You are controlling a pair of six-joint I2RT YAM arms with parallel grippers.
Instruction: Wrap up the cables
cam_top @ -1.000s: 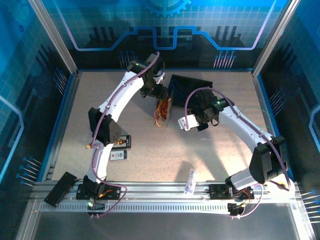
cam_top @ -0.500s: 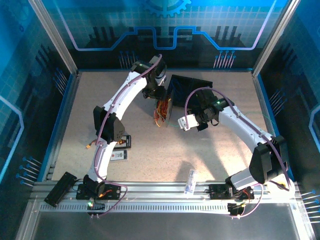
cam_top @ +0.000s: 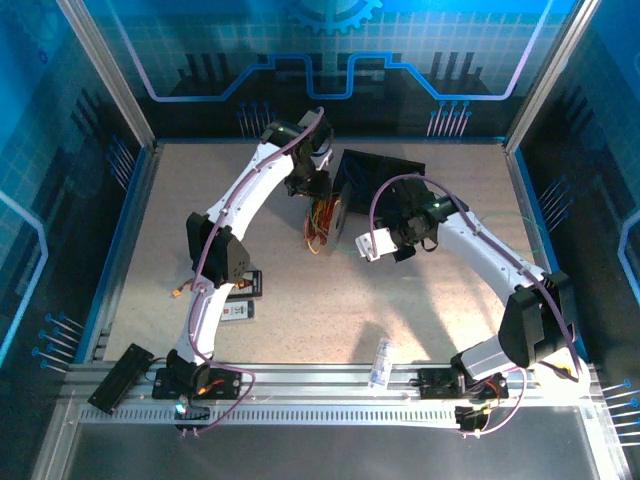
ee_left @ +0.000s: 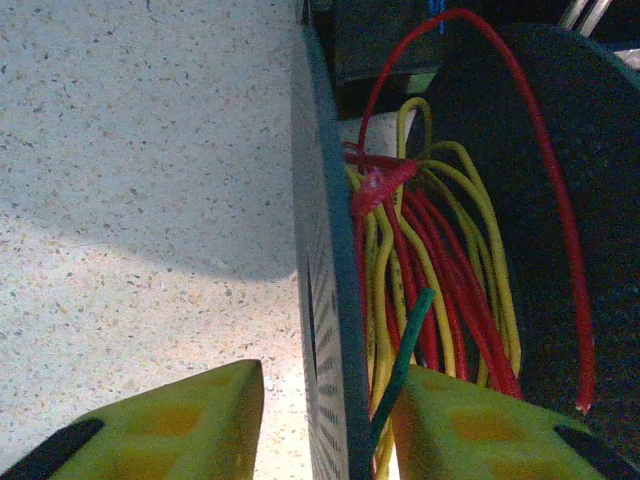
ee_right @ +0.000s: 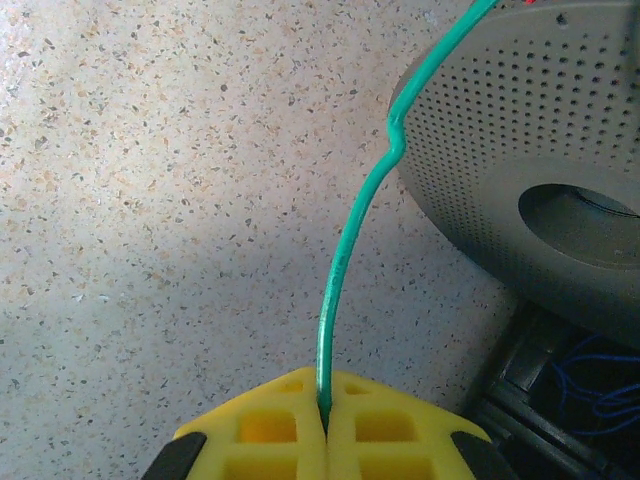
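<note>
Thin red and yellow cables [ee_left: 440, 290] hang in a loose tangle against a grey reel [ee_right: 480, 120], which sits a little past the middle of the speckled bench [ee_left: 130, 150] toward its far edge. The reel's round side plate is dotted all over with small holes. The left claw [ee_left: 325, 400] has its yellow fingers apart, straddling the plate's thin edge and the lower loops without clamping either. The right claw [ee_right: 325, 405] is closed tight on a single green cable [ee_right: 345, 250], which curves away from the fingers up to the reel. The cables look light, smooth and springy, and the green one has a kink. They would likely slip or uncoil if slack, so a hold near a free end under gentle tension seems best.
</note>
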